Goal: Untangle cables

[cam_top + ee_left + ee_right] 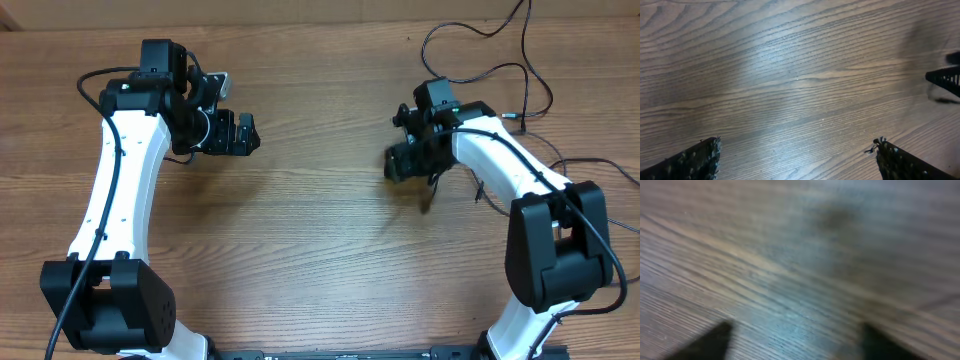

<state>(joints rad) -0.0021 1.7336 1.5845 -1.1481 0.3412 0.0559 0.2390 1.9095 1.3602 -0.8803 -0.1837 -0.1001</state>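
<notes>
1. where the left wrist view looks down, the left gripper (797, 146) has its fingers (696, 161) spread wide. only bare wood grain shows between them, and nothing is held or touched.
2. overhead, the left gripper (250, 134) sits over the upper left of the table (320, 250), pointing toward the middle.
3. right wrist view is badly blurred. the right gripper (796, 330) shows two dark fingertips (710, 341) well apart with only wood in the gap, and no cord is seen between them.
4. overhead, the right gripper (397, 163) is right of centre and also blurred. a short dark smear (428, 198) hangs just below it; cannot tell whether it is a cord or part of the arm.
5. the cables (500, 70) lie at the upper right of the table as thin black loops, running from behind the right arm out to the top and right edges.
6. the cables are behind and beside the right gripper, not between its fingers, and well apart from the left gripper across the table.
7. a dark ribbed shape (946, 77) sits at the right edge of the left wrist view; cannot tell what it is.
</notes>
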